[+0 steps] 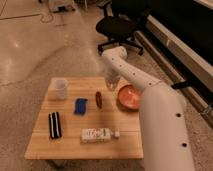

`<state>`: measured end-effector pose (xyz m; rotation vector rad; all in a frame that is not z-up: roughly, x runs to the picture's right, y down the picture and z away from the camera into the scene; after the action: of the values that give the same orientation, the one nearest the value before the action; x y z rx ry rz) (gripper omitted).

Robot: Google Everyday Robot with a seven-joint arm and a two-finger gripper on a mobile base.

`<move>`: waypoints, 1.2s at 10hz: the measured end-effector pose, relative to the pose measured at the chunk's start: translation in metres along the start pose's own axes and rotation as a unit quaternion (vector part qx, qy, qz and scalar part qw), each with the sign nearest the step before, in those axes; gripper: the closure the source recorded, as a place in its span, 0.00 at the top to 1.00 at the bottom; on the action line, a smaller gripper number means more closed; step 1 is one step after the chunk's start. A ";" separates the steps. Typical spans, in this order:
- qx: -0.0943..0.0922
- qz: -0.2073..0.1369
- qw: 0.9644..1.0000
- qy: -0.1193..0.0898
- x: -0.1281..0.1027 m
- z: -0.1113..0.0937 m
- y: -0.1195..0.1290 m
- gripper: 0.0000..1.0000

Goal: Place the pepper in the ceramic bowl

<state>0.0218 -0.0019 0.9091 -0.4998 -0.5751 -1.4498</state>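
Observation:
The small dark red pepper [98, 99] lies on the wooden table [75, 140], between the blue rectangular object and the bowl. The orange-red ceramic bowl [129, 96] sits at the table's right side, partly behind my white arm. My gripper [112, 85] hangs above the table's back part, between the pepper and the bowl, a little above and to the right of the pepper. It holds nothing that I can see.
A white cup [60, 88] stands at the back left. A blue rectangular object [80, 106] lies left of the pepper. A black and white striped item [54, 125] lies front left, a white bottle [99, 134] at the front. A black office chair [119, 27] stands behind the table.

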 end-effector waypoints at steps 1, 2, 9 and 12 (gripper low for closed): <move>-0.001 -0.008 1.000 -0.003 -0.002 0.001 -0.009 0.66; -0.001 -0.024 1.000 -0.008 -0.006 0.002 -0.032 0.66; -0.044 -0.073 0.995 -0.043 -0.015 0.070 -0.080 0.66; -0.057 -0.058 0.995 -0.050 -0.012 0.079 -0.057 0.66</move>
<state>-0.0406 0.0544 0.9606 -0.6399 -0.6117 -1.5805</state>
